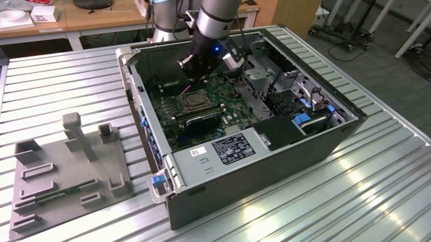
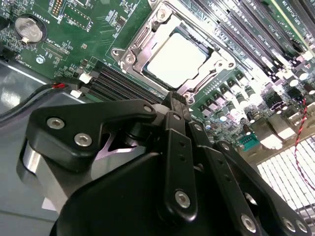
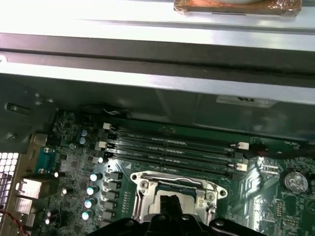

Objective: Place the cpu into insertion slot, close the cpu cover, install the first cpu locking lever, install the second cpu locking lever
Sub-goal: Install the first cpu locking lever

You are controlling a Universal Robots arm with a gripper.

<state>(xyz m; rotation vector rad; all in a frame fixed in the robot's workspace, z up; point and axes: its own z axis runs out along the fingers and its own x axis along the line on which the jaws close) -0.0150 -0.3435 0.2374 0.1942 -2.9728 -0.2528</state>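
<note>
Gripper (image 2: 176, 97), pinched shut and empty, poised at edge of cpu cover (image 2: 139, 46) over seated cpu (image 2: 177, 59); skewed push could scrape board (image 2: 83, 29).

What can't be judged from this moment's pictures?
- Second wrist view: claw hides part of the cover's edge; glare whitens the cpu.
- First wrist view: claw covers much of the cpu and cover.
- Exterior view: slot too small to show its state.
</note>
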